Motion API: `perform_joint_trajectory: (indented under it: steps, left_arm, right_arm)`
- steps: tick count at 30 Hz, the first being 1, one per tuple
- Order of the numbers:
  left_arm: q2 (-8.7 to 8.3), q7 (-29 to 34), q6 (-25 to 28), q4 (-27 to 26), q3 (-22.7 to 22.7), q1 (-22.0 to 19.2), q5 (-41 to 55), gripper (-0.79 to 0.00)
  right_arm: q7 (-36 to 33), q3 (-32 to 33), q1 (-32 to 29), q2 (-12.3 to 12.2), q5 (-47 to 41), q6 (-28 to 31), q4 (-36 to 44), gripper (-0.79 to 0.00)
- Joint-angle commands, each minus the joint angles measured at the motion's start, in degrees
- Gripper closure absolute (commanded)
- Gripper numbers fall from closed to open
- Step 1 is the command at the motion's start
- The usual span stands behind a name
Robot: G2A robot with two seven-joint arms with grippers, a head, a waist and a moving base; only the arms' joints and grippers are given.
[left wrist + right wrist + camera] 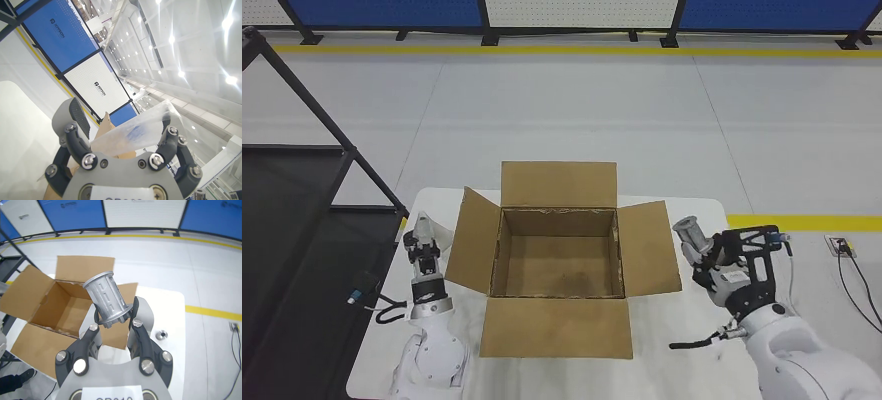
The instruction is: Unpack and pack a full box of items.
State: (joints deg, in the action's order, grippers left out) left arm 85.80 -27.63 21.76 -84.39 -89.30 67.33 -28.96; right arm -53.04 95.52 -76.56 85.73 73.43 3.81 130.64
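**Item 1. Metal sleeve** [105,296], ribbed, with a flange at each end. It is held off the table [662,330], just outside the outer edge of the box's right flap [647,250]. My right gripper [115,311] is clamped on the notched flange end.
- Long axis: tilted, neither upright nor flat.
- Pointing: the free, plain-rimmed end rises away from my jaws and leans toward the box.

**Item 2. Box** [557,265], cardboard, at mid-table with all four flaps folded out. The floor is bare.
- Bearing: the opening lies to my left of the sleeve, across the right flap.
- Nearer arm: the right, which already carries the part.
- Judgement: if this is packing, the sleeve must cross that flap and come down over the opening, free end leading.

**Item 3. Left gripper** [422,245], beside the box's left flap. The jaws stand wide apart. Clear plastic film [136,132] lies across the gap and rests against one finger. I judge it draped, not pinched.

**Item 4. Small metal ring** [161,335], loose on the table on my right side, well apart from the box.
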Motion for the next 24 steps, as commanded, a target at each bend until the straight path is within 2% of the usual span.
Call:
perform_joint_trajectory:
  steps: [1, 5, 9, 13, 24]
  left_arm:
    - [0.01, 0.1, 0.0, 0.2, 0.2, -0.3, -0.1, -0.785]
    - [0.02, 0.4, -0.2, 0.4, 0.5, -0.8, -0.4, -0.785]
    - [0.03, 0.4, -0.5, 0.3, 0.8, -1.0, -1.0, -0.785]
    - [0.02, 0.2, -0.7, -0.2, 0.9, -0.7, -1.4, -0.785]
    - [0.08, -1.2, -1.4, -0.9, 1.1, 0.2, -1.9, -0.785]
  right_arm:
    - [-0.5, 3.7, -2.2, -0.2, -0.7, -1.7, -1.5, 0.000]
    - [-5.0, 8.0, -3.6, -0.8, -3.5, -0.4, -8.3, 0.000]
    - [-9.6, 9.2, -0.7, -1.7, -4.9, 3.4, -18.0, 0.000]
    - [-13.3, 7.9, 3.4, -2.4, -2.4, 4.5, -27.3, 0.000]
    - [-11.9, 6.2, 11.5, -3.7, -0.4, 3.6, -41.9, -0.003]
